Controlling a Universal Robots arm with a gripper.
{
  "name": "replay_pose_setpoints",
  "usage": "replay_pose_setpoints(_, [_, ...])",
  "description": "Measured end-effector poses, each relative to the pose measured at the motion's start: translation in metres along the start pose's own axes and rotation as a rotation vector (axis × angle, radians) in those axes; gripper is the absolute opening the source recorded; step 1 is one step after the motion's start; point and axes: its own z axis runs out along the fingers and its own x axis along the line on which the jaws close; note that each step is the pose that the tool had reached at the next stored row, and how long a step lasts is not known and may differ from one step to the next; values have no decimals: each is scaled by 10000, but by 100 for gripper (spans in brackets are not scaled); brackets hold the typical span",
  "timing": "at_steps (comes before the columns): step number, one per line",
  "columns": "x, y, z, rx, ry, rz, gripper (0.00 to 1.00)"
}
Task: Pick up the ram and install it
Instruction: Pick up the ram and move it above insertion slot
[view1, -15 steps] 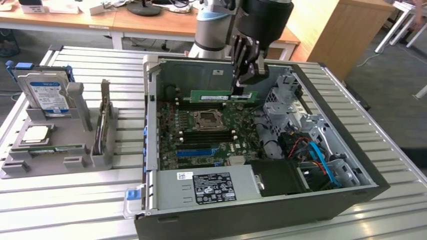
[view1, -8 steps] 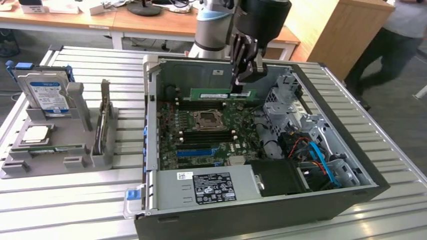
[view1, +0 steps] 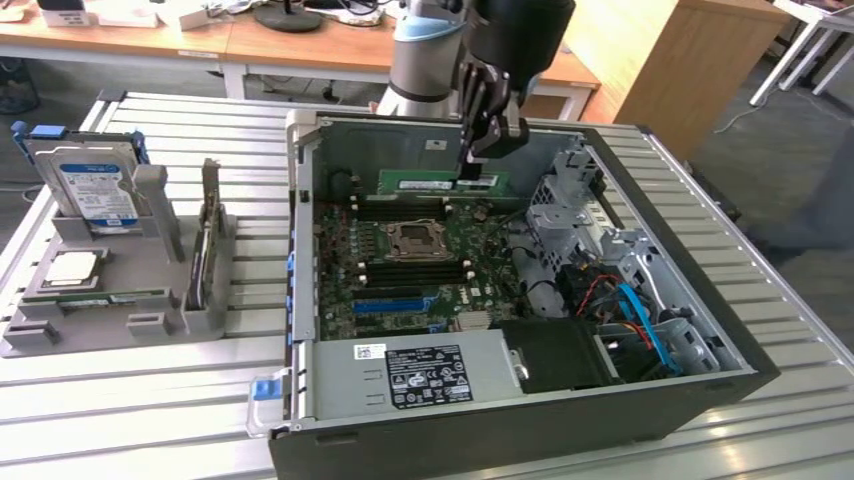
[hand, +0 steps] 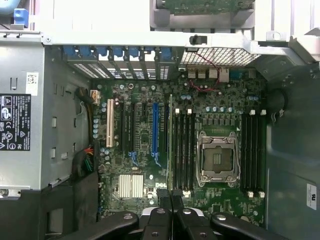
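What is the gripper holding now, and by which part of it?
The gripper is shut on the ram, pinching its upper long edge off the middle of its length, toward one end.

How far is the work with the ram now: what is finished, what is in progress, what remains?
Done: the ram is picked up, with the gripper shut on it. In hand: it hangs above the motherboard of the open computer case. Left: it is not yet seated; the memory slots look empty.
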Motion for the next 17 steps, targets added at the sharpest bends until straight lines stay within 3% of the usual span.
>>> replay_pose_setpoints(10, [-122, -1, 14, 0, -1, 9, 12])
replay_pose_setpoints(17, [-126, -2, 27, 1, -2, 10, 12])
